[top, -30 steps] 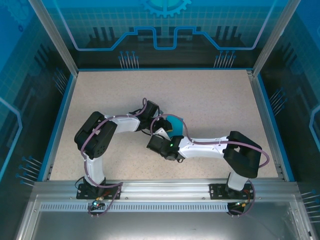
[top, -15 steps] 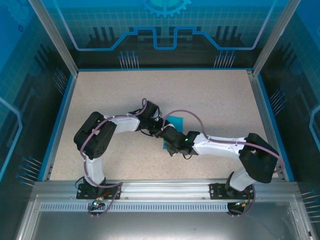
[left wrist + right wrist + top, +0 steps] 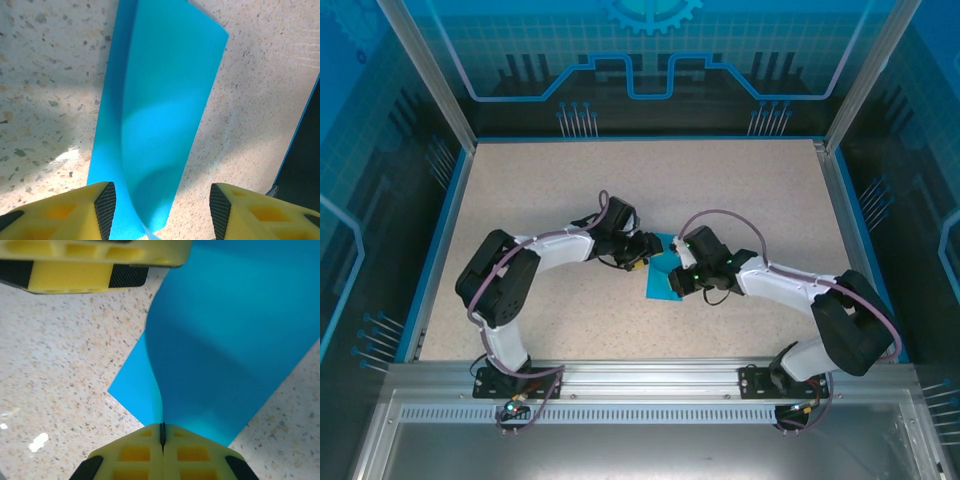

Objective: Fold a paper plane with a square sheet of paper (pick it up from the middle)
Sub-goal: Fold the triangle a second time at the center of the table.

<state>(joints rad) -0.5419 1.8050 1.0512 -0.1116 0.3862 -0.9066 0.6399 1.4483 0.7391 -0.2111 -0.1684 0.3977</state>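
The square sheet of paper is teal-blue and lies mid-table, folded over into a narrower band with one flap lifting. My right gripper is shut on the sheet's near edge; in the right wrist view its yellow jaws press together on the paper, which curves up from the table. My left gripper is open at the opposite side. In the left wrist view the paper runs away from my left gripper, its near end lying between the spread fingers without being pinched.
The speckled beige table has a raised blue border on the left, back and right. Both forearms meet over the middle. A metal rail runs along the near edge. One left finger crosses the top of the right wrist view.
The right arm swung out to the right and its gripper closed on the paper's edge. The left gripper's fingers spread apart and let the paper go.
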